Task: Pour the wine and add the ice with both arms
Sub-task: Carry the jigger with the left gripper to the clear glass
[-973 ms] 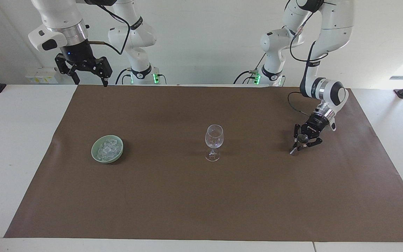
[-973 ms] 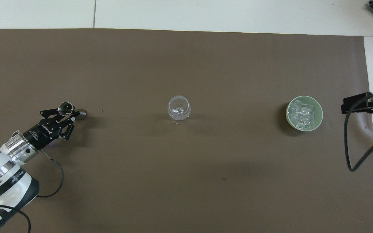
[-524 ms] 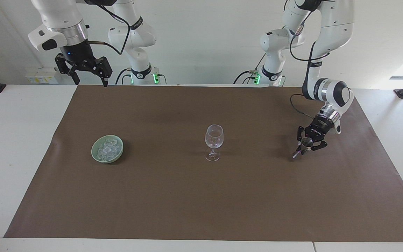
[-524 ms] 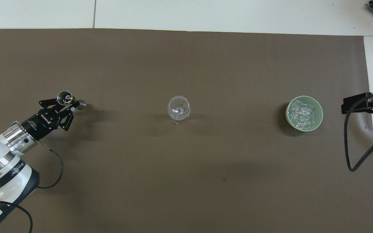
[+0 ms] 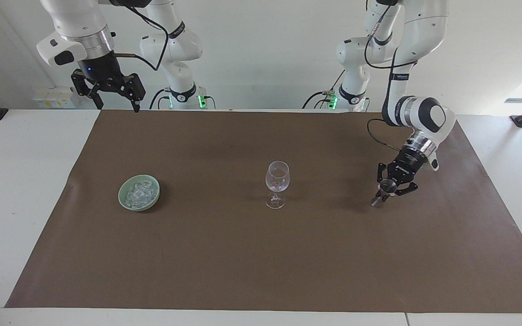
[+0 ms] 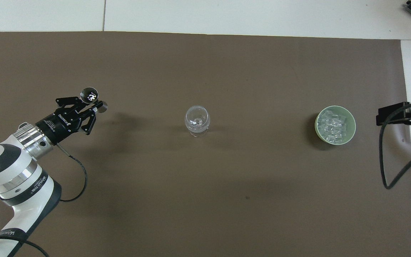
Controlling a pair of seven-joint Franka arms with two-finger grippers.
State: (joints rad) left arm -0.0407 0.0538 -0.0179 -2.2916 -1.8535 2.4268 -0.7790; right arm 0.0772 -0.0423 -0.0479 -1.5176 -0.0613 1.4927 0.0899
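Note:
A clear stemmed wine glass [image 5: 277, 183] [image 6: 197, 120] stands upright and empty-looking at the middle of the brown mat [image 5: 261, 253]. The ice [image 5: 139, 192] [image 6: 334, 125] lies heaped in a pale green bowl [image 5: 123, 200] toward the right arm's end. My left gripper [image 5: 391, 187] [image 6: 92, 104] is shut on a small metal jigger [image 5: 381, 194] [image 6: 90, 95], held tilted well above the mat toward the left arm's end. My right gripper [image 5: 118, 105] waits open and empty, high over the mat's edge nearest the bowl. No wine shows.
The mat covers most of the white table [image 5: 21, 181]. A black cable [image 6: 387, 167] from the right arm hangs over the mat's edge beside the bowl. Both arm bases [image 5: 181, 93] stand at the table's edge.
My left gripper has carried the jigger a little toward the wine glass and farther from the robots, its wrist turning. The right arm, the glass and the bowl have not moved.

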